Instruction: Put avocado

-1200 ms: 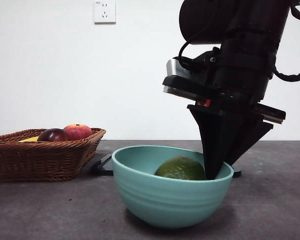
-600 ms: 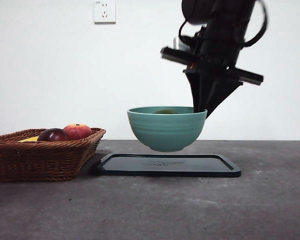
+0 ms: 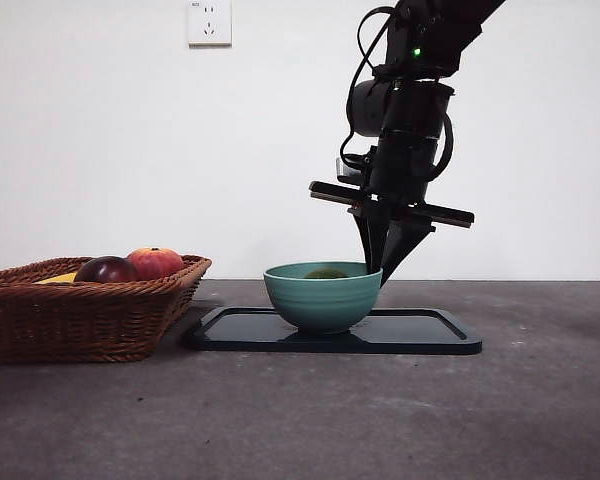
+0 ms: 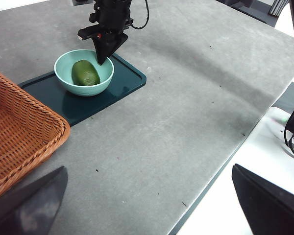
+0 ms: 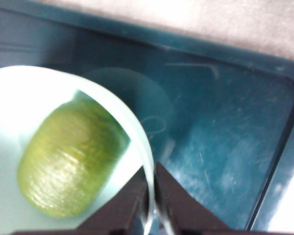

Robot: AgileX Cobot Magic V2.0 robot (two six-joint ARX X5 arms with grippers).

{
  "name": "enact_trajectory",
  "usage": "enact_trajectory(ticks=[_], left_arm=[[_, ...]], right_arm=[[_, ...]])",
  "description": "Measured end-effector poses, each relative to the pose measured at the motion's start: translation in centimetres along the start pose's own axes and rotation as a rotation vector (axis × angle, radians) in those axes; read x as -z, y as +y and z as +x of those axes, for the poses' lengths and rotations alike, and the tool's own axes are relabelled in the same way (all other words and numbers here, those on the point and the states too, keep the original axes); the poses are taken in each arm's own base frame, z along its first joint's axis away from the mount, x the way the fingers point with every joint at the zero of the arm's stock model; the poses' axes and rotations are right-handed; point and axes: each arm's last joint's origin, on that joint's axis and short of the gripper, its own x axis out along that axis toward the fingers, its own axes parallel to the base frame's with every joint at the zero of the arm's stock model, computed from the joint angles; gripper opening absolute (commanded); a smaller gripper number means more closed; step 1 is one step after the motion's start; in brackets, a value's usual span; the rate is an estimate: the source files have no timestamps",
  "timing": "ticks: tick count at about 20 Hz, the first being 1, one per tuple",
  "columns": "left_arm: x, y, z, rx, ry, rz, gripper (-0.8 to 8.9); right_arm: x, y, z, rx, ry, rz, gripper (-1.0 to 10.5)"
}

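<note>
The olive-green avocado [image 3: 326, 273] [image 4: 85, 72] [image 5: 71, 159] lies inside the teal bowl [image 3: 323, 300] [image 4: 95, 88] [image 5: 19, 98]. That bowl rests on the dark tray [image 3: 420, 335] [image 4: 122, 83] [image 5: 225, 122]. My right gripper [image 3: 380, 270] [image 4: 103, 58] [image 5: 151, 196] comes down from above and is shut on the bowl's rim, one jaw inside and one outside. My left gripper [image 4: 147, 210] waits open near the table's front edge, far from the bowl.
A wicker basket [image 3: 80, 310] [image 4: 19, 127] stands left of the tray, holding a red-orange fruit [image 3: 156, 262] and a dark maroon fruit [image 3: 106, 270]. The table's edge [image 4: 220, 171] runs close to the left gripper.
The right gripper has carried the bowl with the avocado away from the camera, up over the tray and then down onto it. The basket has not moved.
</note>
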Motion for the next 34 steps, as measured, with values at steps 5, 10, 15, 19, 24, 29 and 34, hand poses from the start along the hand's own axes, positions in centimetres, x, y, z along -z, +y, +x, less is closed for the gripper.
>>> enact_trajectory(ticks=[5,10,15,19,24,29,34], left_arm=[[0.0,0.0,0.0,0.000,0.000,0.000,5.61],[0.0,0.0,0.0,0.000,0.001,0.000,5.61],[0.0,0.0,0.0,0.000,0.001,0.000,5.61],[0.0,0.0,0.0,0.000,0.000,0.000,5.61],[0.0,0.0,0.0,0.000,0.001,0.000,5.61],[0.0,0.0,0.0,0.000,0.000,0.000,5.61],[0.0,0.0,0.0,0.000,0.000,0.000,5.61]], right_arm=[[0.0,0.1,0.3,-0.030,0.011,-0.001,1.1],[-0.1,-0.7,-2.1,0.035,0.018,0.024,4.3],[4.2,-0.7,-16.3,0.159,-0.173,-0.038,5.3],[9.1,1.2,-22.7,0.217,-0.343,-0.126,5.3],[17.7,1.1,-25.3,0.172,-0.375,-0.229,5.3],[26.1,-1.5,-23.0,0.108,-0.373,-0.284,5.3],[33.0,-5.4,-20.6,-0.012,-0.474,-0.270,5.3]])
